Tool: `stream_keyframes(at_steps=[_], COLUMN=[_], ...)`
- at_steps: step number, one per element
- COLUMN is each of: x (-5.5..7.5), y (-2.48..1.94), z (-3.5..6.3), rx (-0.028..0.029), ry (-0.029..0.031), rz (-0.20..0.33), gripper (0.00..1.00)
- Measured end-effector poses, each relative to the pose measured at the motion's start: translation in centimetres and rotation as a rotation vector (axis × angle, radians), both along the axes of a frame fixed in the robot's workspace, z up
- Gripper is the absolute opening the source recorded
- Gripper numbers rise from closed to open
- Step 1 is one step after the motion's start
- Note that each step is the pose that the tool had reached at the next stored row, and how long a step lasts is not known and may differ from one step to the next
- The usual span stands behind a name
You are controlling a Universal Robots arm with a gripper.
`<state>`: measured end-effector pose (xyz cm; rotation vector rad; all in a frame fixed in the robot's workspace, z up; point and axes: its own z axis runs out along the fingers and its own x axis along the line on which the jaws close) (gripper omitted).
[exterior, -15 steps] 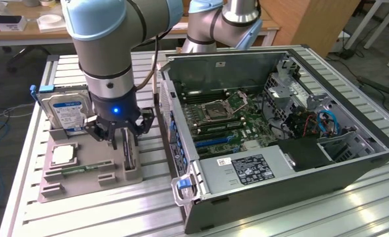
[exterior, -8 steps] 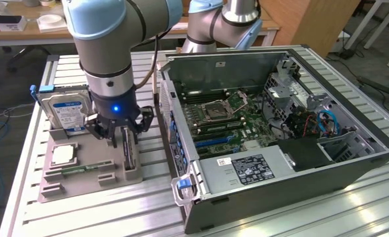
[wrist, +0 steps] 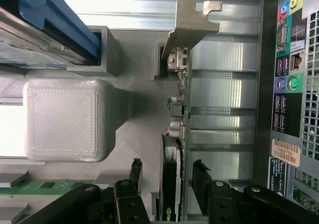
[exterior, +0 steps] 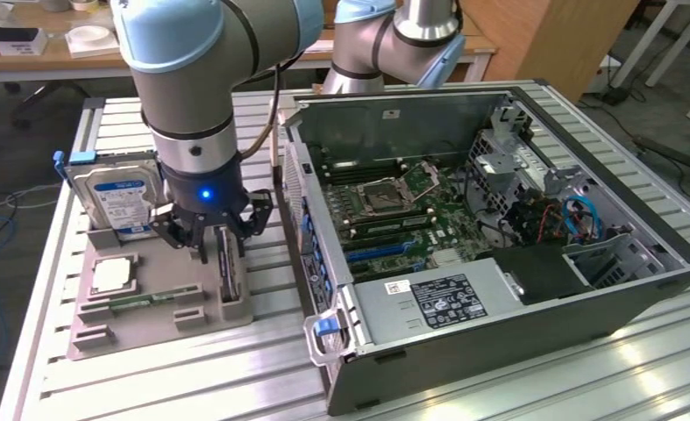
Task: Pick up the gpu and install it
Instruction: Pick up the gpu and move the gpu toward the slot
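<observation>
Gripper wide open, straddling gpu upright in gray holder, exterior view's lower left; ungrasped, not yet installed in case.

The tool is black, the gpu is dark with a silver end bracket, and the pale grey holder shows fine parallel printed lines across its surface. The hard drive is silver with a blue-and-white label, the memory stick is green, and the arm is grey with light-blue caps and a glowing blue light. The bench is silvery aluminium, ribbed in long stripes, and the computer case is dark grey around a green motherboard.
</observation>
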<state>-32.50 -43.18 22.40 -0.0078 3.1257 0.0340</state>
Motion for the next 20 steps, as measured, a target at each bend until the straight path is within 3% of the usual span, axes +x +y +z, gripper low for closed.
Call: stream_keyframes(at_steps=[5, 6, 11, 12, 20], x=[0.00, 0.00, 0.00, 0.00, 0.00], y=[0.00, 0.00, 0.00, 0.00, 0.00], z=[0.00, 0.00, 0.00, 0.00, 0.00], rx=[0.0001, 0.0001, 0.0001, 0.0001, 0.0001], ry=[0.0000, 0.0000, 0.0000, 0.0000, 0.0000], rz=[0.000, 0.000, 0.000, 0.000, 0.000], gripper=[0.51, 0.45, 0.43, 0.36, 0.36])
